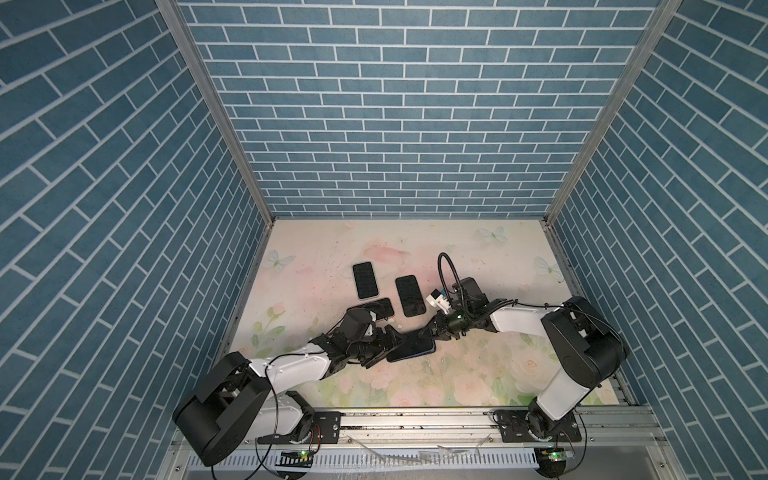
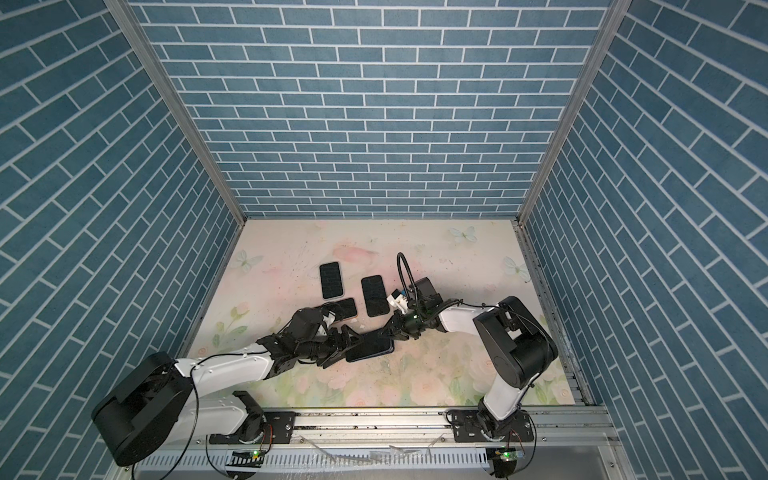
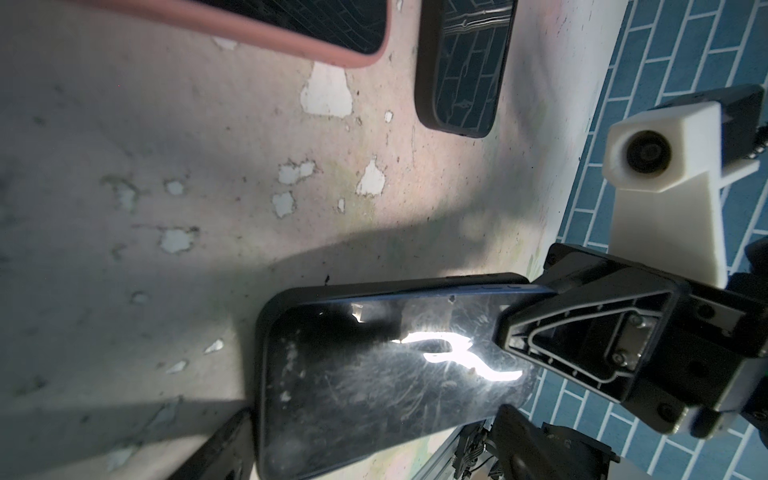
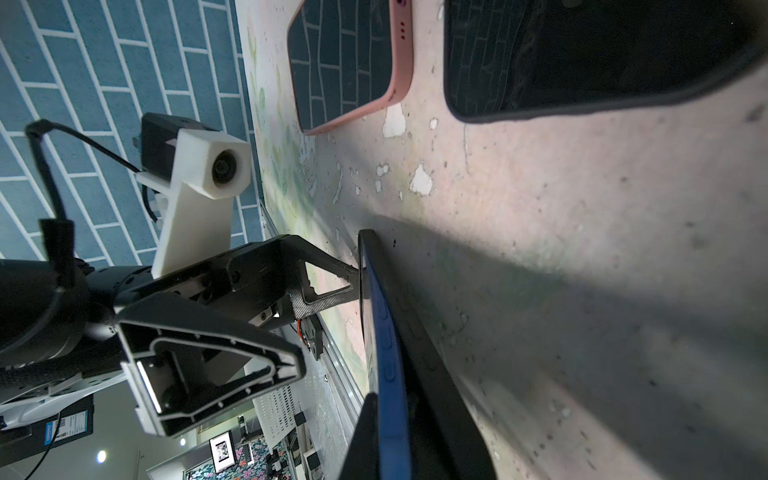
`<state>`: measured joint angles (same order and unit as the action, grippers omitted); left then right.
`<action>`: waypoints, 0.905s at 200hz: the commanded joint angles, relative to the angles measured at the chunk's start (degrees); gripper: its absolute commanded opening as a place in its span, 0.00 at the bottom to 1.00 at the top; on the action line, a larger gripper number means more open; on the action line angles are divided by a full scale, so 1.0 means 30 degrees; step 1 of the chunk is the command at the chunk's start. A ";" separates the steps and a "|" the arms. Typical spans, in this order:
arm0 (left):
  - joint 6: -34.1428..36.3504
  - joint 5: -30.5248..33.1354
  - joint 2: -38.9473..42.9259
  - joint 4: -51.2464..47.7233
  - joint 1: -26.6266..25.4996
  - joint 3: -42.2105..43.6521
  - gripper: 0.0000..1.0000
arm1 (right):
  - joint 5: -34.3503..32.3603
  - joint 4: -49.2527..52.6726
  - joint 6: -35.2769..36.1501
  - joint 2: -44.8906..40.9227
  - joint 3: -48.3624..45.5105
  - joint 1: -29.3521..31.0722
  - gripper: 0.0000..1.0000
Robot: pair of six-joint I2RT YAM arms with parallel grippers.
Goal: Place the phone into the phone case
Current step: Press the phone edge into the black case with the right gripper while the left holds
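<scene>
1. The blue phone (image 1: pixel 409 347) sits tilted over the floral tabletop (image 1: pixel 478 374) with its button edge raised. It is just toward the robot from the pink-cased phone (image 1: pixel 380 308) and a little to the right of it in both top views.
2. The black phone case (image 4: pixel 432 374) is only partly on. It wraps the phone's end nearer the pink-cased phone, but along the button edge its rim stands off from the blue side.
3. The right gripper (image 1: pixel 427 333) is pinched together on the phone's end farther from the pink-cased phone. One finger is on the screen and the other is behind the case.
4. The left gripper (image 1: pixel 390 345) has its jaws wide apart, astride the phone's end nearer the pink-cased phone. In the right wrist view one fingertip (image 4: pixel 332 286) meets the case's end, while the other finger (image 4: pixel 208 365) stands clear of it.
5. Two black-cased phones lie flat, screens up. One (image 1: pixel 365 280) is just beyond the pink-cased phone and the other (image 1: pixel 410 296) is just to its right.
</scene>
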<state>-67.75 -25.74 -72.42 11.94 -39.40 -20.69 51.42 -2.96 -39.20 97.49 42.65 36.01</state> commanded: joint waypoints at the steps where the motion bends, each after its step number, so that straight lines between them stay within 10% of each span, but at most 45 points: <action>1: 0.0162 0.0310 -0.0556 -0.0012 -0.0212 0.0023 0.91 | -0.3521 0.1939 0.0235 0.1824 -0.1084 0.1718 0.00; 181: -0.0006 0.0551 0.0494 0.0161 -0.0234 0.0524 0.90 | -0.8693 0.6810 0.1321 -0.1923 0.1290 0.2497 0.52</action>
<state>-68.01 -25.08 -72.01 12.34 -39.75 -20.47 31.99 8.88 -38.33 94.48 45.32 42.48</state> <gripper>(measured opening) 0.905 0.463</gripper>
